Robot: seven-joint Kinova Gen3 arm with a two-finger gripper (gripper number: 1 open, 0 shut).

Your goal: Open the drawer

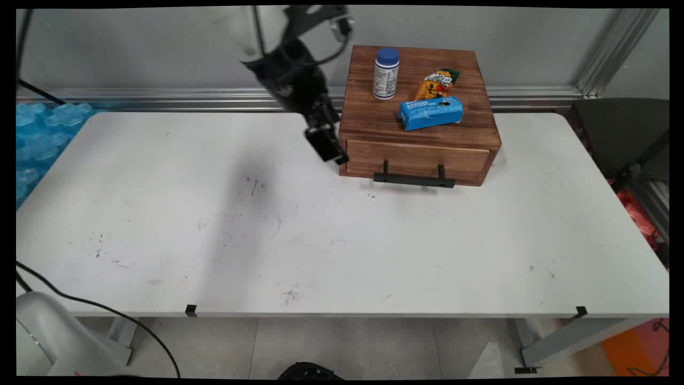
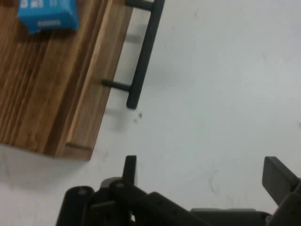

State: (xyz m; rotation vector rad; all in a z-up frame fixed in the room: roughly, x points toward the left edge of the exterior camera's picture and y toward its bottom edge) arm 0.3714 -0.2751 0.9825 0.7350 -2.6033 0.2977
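My claw (image 1: 326, 145) hangs empty with its fingers (image 2: 130, 168) spread wide, just off the left front corner of the wooden drawer box (image 1: 422, 128), above the white table (image 1: 320, 240). The drawer is shut; its black bar handle (image 1: 414, 180) lies to my right, near but untouched. Any good approach would meet that bar squarely, fingers straddling it. On the box top sit a white bottle with a blue cap (image 1: 386, 74), an orange snack packet (image 1: 437, 83) and a blue packet (image 1: 430, 113). My arm slants down from the upper left.
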